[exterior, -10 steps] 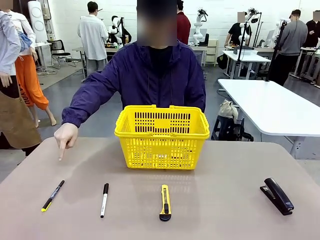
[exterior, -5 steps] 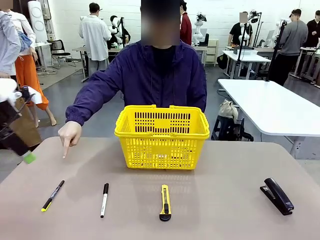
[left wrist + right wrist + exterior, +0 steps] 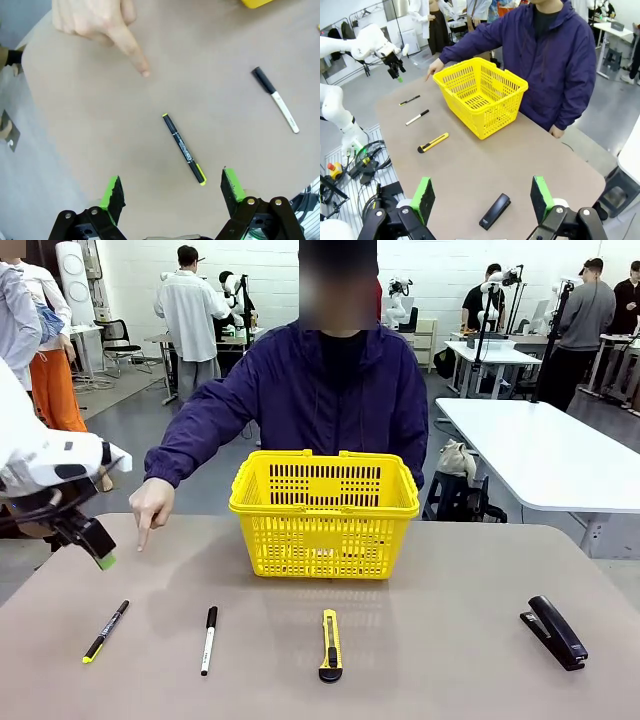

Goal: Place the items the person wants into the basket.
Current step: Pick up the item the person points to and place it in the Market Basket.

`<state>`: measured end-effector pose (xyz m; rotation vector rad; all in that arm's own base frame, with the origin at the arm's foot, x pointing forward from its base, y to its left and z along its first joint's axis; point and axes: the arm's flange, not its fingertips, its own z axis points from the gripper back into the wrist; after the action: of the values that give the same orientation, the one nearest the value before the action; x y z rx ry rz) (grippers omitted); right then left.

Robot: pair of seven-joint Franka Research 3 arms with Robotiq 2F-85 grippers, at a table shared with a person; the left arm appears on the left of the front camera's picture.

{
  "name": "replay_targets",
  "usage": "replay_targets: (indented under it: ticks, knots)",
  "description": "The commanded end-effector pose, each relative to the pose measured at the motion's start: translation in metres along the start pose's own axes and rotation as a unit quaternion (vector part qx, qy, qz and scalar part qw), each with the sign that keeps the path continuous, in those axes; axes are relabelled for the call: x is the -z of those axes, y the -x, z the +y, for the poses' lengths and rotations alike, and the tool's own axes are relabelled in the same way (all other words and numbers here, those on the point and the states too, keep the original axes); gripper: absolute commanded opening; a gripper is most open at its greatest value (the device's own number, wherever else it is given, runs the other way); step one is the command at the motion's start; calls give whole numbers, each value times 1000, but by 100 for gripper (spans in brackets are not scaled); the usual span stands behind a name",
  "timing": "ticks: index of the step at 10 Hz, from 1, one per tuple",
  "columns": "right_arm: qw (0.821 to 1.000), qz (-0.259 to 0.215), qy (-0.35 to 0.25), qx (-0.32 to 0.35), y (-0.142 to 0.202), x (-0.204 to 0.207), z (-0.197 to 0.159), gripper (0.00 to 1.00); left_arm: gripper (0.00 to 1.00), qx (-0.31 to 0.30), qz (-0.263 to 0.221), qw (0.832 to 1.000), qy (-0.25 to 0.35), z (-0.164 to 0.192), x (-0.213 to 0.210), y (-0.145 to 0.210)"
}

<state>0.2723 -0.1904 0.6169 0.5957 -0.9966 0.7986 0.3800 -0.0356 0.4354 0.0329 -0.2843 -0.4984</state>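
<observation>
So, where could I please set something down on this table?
Free: the stretch between the utility knife and the stapler, and beside the basket on the stapler's side. Crowded: the left end, with pen, marker, the person's pointing hand and the left gripper.

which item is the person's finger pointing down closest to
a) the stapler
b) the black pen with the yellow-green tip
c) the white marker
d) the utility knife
b: the person's hand points down just beyond the black pen, while the marker, knife and stapler lie farther to the right.
</observation>
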Motion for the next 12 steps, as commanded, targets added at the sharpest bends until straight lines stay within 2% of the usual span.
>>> replay_targets:
  ticks: [1,2,3,4,11,12]
  knots:
    - [1000,-13,-4,-8,-3,-1,-2,100,100,-29,8,1000,-6,-4,34,20]
    - [1000,-13,-4,-8,-3,-1,-2,100,100,-40,1,999,-5,8,39,16]
    - [1000,-13,-4,-8,-3,-1,-2,100,100,-47,-7,998,30,15,31,15]
    - [1000,-13,-4,-8,-3,-1,-2,100,100,-23,12,1000,6,9,31,-1]
    - [1000,-13,-4,-8,-3,-1,-2,100,100,-24,9,1000,13,10,32,-2]
    - [1000,-13,-4,-8,-3,-1,-2,100,100,-26,34,999,15,5,48,-7]
